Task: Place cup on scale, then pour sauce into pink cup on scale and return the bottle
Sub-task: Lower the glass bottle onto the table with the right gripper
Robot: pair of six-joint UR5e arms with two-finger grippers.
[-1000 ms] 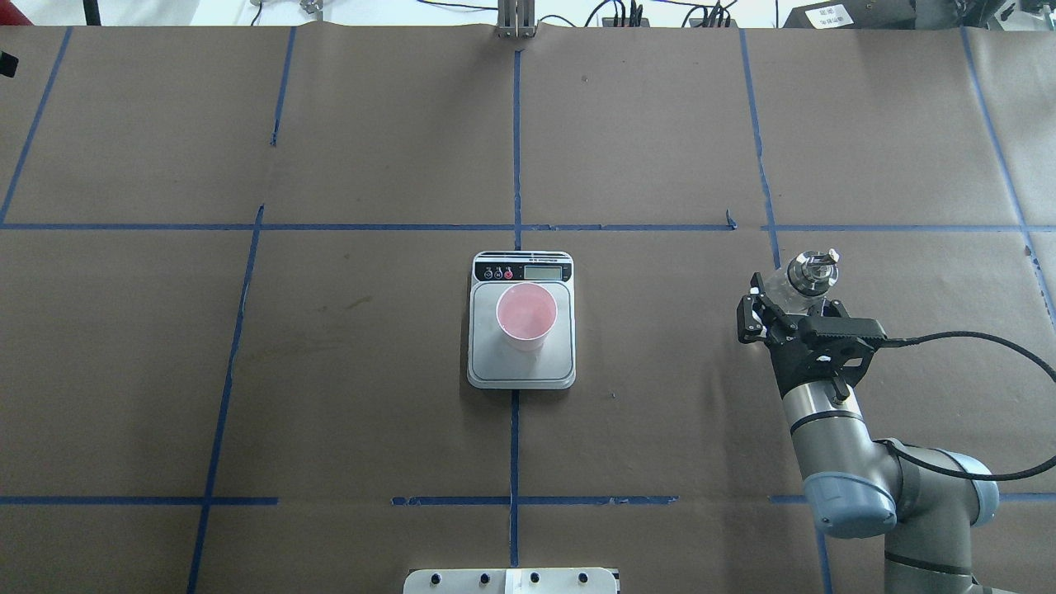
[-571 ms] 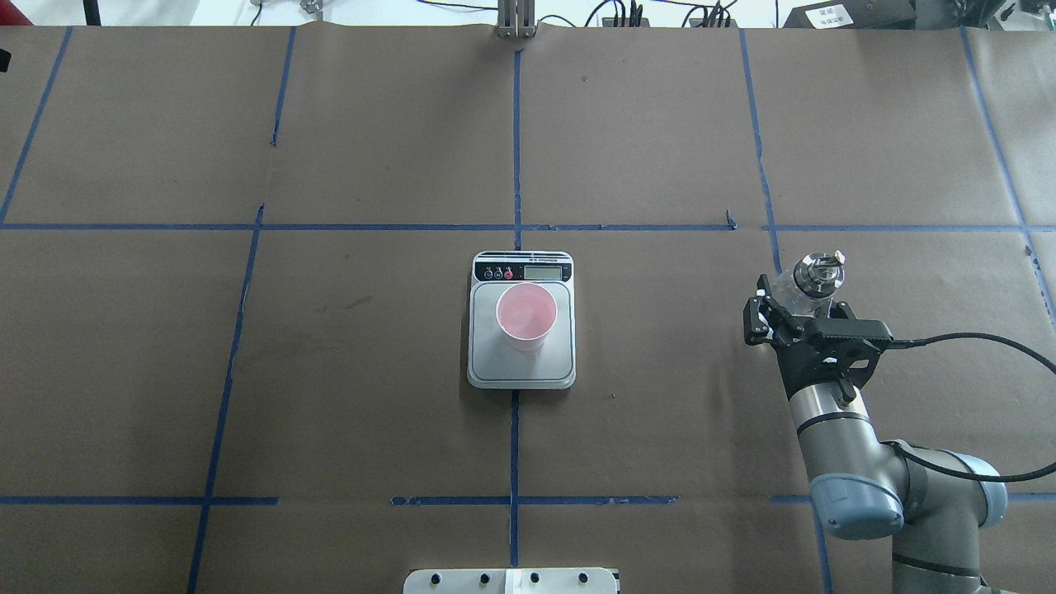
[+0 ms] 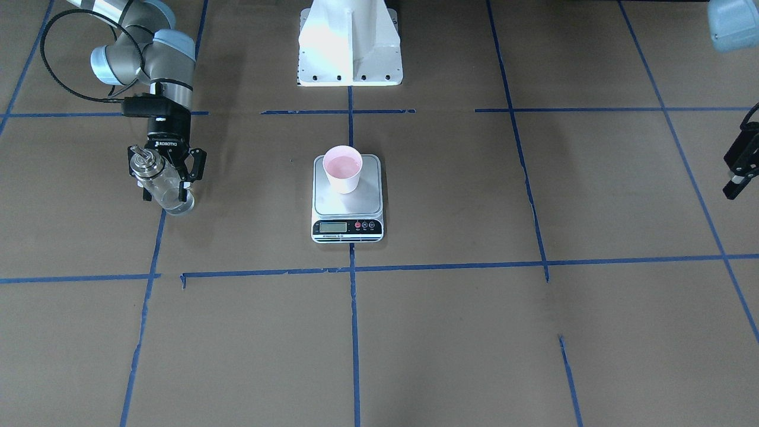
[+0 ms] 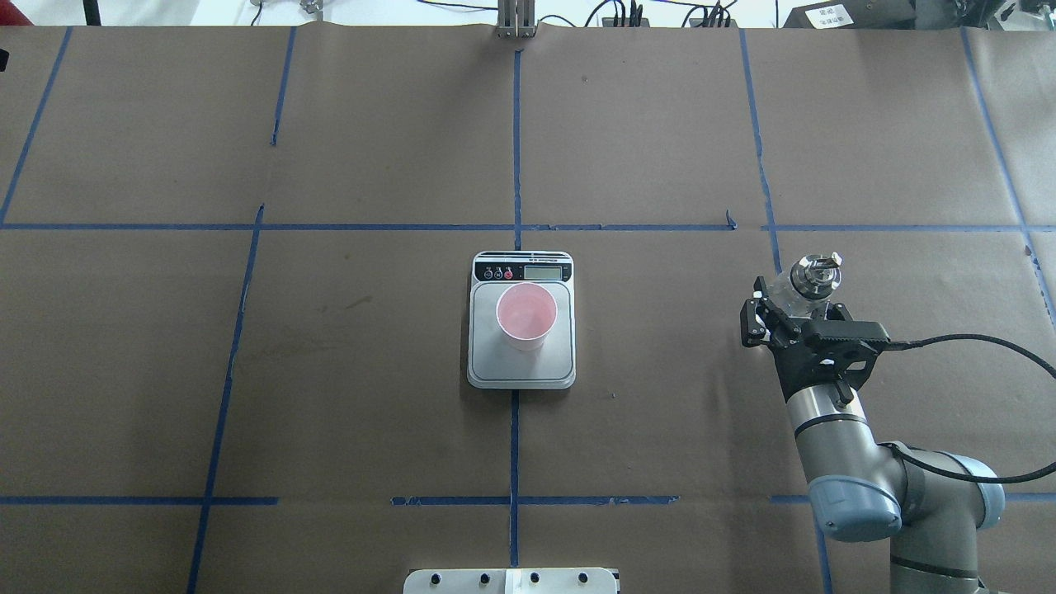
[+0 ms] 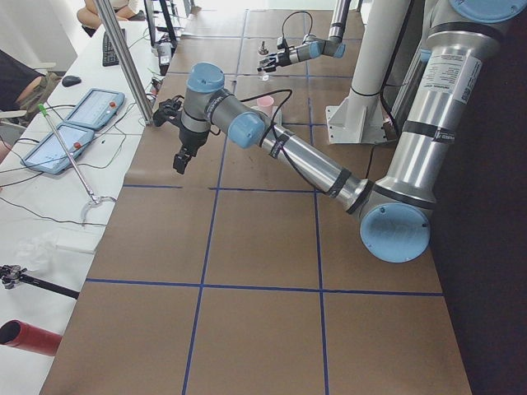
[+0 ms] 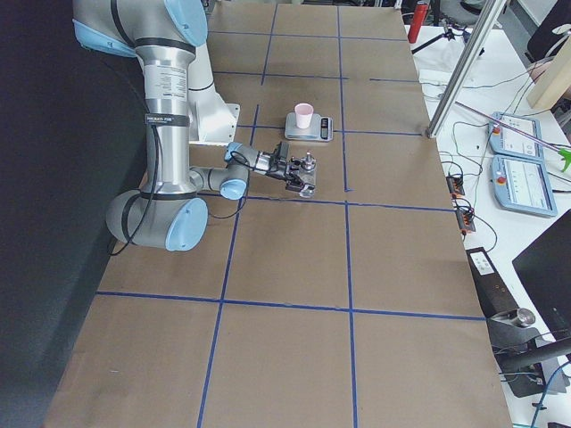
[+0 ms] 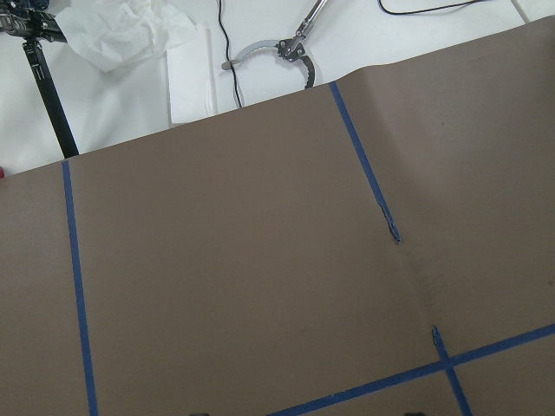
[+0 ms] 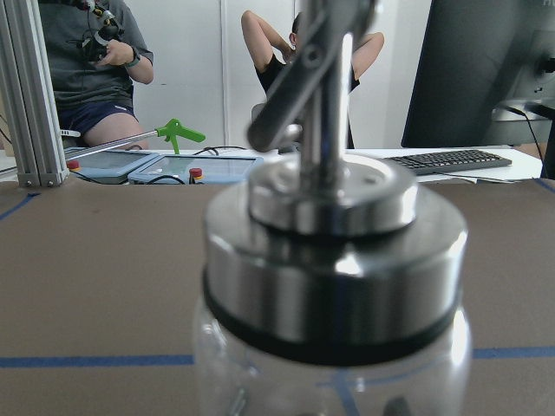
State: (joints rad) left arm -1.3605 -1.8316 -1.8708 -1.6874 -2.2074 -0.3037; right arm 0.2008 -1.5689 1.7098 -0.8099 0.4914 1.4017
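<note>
You see the right gripper (image 3: 165, 194) clamped on the bottle (image 3: 155, 178); the cup (image 3: 343, 169) stands on the scale (image 3: 367, 201). For the left gripper (image 3: 738, 172), you cannot tell the finger state

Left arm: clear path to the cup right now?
Likely yes. Only bare table lies between the left gripper and the cup on the scale; the right gripper holds the bottle well aside.

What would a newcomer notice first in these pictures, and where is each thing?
The pink cup stands on the silver scale at the table's centre. Out on the robot's right side, the right gripper clasps a clear glass bottle with a shiny metal cap.
</note>
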